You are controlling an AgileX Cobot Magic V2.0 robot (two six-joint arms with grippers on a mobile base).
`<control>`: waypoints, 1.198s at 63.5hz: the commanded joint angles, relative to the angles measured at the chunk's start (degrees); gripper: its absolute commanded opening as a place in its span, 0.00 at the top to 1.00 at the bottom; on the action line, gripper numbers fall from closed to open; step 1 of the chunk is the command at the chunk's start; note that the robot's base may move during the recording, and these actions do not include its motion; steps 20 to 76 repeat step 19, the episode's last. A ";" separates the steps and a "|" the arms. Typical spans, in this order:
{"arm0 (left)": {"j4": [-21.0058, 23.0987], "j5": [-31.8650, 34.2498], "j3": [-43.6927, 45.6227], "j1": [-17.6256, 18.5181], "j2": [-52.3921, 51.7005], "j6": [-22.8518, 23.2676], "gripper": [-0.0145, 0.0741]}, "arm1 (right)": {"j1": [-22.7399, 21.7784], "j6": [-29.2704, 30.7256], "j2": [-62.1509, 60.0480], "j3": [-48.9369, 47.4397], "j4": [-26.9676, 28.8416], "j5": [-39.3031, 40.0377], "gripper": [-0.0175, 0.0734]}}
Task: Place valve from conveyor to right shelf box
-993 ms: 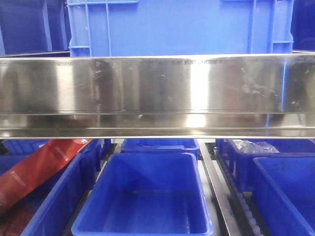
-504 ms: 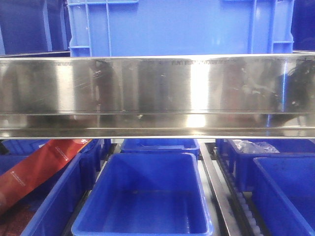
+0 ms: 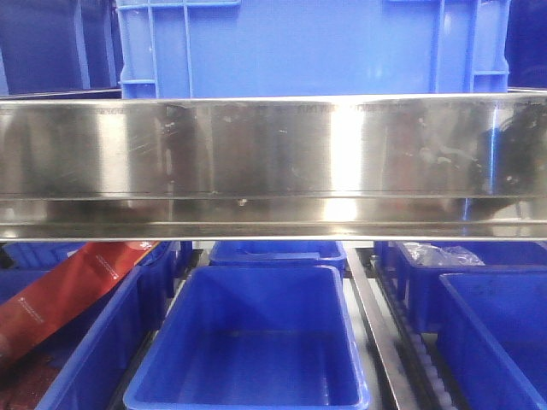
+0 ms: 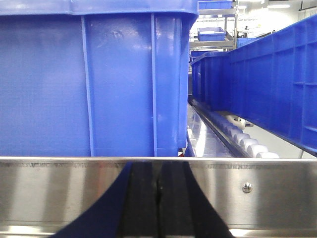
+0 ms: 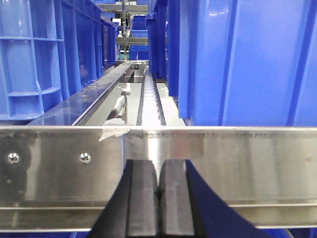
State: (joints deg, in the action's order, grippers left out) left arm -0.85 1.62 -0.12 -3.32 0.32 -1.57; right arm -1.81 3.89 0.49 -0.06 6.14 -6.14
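Observation:
The valve and the conveyor are out of view. I face a shelf with a steel front rail (image 3: 273,162). Blue boxes stand on the level below it: one in the middle (image 3: 252,342) and one at the right (image 3: 500,333). My left gripper (image 4: 158,171) is shut in front of the rail (image 4: 277,191), its black pads pressed together with nothing between them. My right gripper (image 5: 159,171) is shut too, its black pads meeting before the same kind of rail (image 5: 247,168). Neither gripper shows in the front view.
A large blue crate (image 3: 308,47) stands on the upper level behind the rail. A red packet (image 3: 64,295) lies in the left box and a clear bag (image 3: 436,254) in a box at the back right. Roller tracks (image 5: 151,99) run between the crates.
A dark reflection has appeared at the right end of the steel rail in the front view. The boxes have not moved.

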 commanded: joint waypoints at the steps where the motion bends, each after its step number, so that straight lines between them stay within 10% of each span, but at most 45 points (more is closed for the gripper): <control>1: 0.30 0.85 0.12 -0.05 -0.32 0.28 0.96 | -0.19 -0.03 -0.49 0.06 -0.46 1.49 0.98; 76: 0.30 0.85 0.12 -0.05 -0.32 0.28 0.96 | -0.19 -0.03 -0.49 0.06 -0.46 1.49 0.98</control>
